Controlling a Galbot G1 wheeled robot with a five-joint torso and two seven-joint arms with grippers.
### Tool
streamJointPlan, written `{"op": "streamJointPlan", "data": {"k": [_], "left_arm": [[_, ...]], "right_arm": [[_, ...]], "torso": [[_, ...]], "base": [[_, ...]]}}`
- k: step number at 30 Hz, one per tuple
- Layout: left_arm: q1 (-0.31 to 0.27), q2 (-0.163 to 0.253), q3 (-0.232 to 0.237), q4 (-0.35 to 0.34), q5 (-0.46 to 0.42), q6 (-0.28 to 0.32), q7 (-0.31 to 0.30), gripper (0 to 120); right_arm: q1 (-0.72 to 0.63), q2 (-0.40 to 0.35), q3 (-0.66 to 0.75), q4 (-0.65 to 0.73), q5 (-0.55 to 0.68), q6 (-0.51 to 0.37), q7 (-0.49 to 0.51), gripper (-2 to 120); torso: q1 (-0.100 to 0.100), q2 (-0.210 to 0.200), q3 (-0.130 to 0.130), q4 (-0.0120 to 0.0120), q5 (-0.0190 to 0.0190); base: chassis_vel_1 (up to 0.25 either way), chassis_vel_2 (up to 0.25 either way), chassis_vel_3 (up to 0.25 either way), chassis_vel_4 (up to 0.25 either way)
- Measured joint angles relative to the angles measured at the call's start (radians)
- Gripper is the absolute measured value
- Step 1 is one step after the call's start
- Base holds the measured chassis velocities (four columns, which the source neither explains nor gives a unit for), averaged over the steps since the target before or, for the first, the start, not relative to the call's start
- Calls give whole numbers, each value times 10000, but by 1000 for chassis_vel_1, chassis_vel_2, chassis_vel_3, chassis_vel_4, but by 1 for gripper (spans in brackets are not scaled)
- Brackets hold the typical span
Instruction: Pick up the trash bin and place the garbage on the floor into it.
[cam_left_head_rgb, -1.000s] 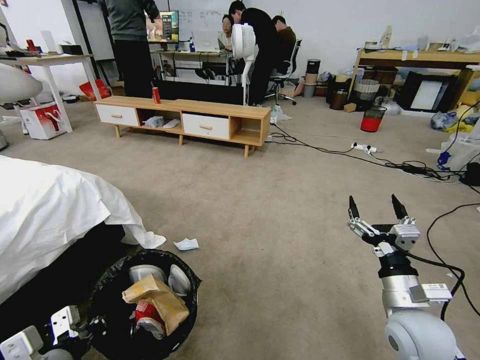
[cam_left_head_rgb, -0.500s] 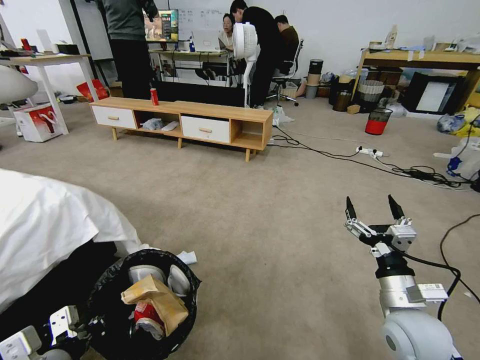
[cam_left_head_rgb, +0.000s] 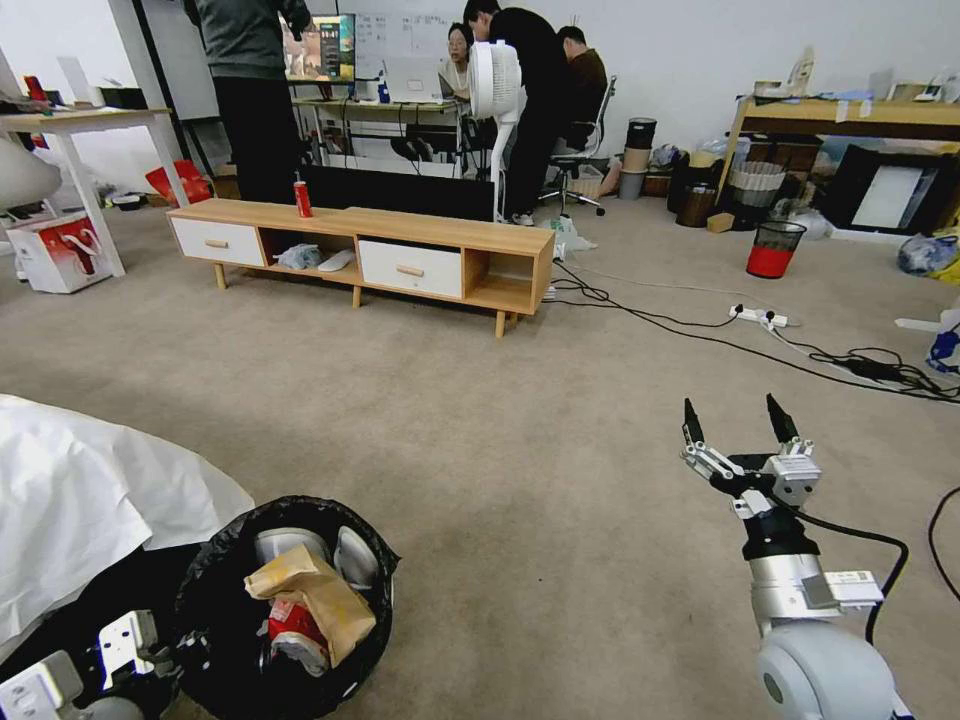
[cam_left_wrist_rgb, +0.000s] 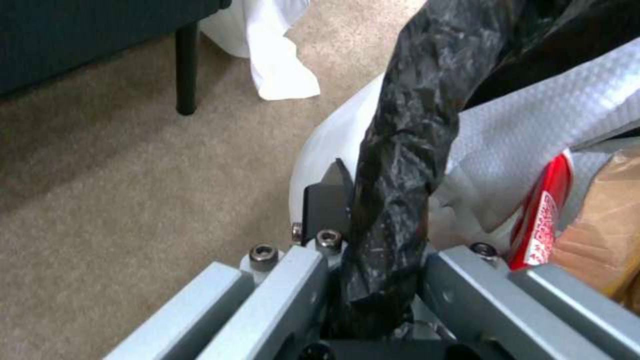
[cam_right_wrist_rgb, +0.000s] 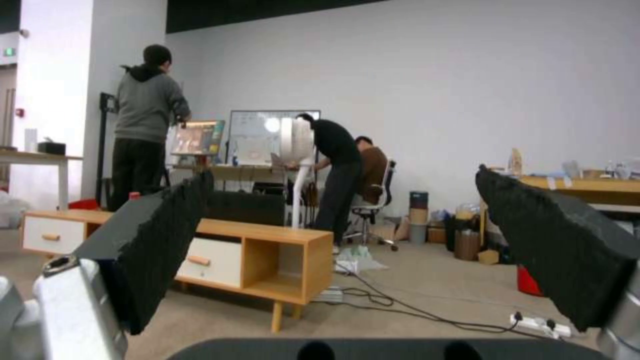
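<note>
Left gripper (cam_left_wrist_rgb: 373, 250) is clamped on the rim of the trash bin (cam_left_head_rgb: 215, 600), pinching the crinkly black bag (cam_left_wrist_rgb: 407, 150) folded over the pale smooth wall; the bin hangs right at that gripper, low on the robot's left. Inside, just past the fingers: tan creased cardboard (cam_left_head_rgb: 310, 590), a glossy red wrapper (cam_left_wrist_rgb: 540, 215), and silvery-grey padded packaging, so most garbage looks already collected. Right gripper (cam_left_head_rgb: 738, 432) is held out front, jaws spread wide and empty, black ribbed pads (cam_right_wrist_rgb: 153, 240) pointing at the room. Around both is flat short-pile beige floor (cam_left_head_rgb: 520, 420), with no loose litter seen near either gripper. A white draped sheet (cam_left_head_rgb: 90, 500) lies beside the bin. Step looks like carrying the bin while searching; next move needs spotting remaining litter and lining up the free gripper.
</note>
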Motion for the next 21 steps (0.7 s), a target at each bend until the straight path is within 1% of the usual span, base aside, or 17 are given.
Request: {"op": "streamJointPlan", "data": {"k": [21], "left_arm": [[-12, 41, -9, 11, -107, 4, -49, 0]], "right_arm": [[129, 4, -58, -140, 71, -1, -2, 100]], "torso": [[0, 0, 1, 1, -1]], "base": [[0, 0, 0, 0]]}}
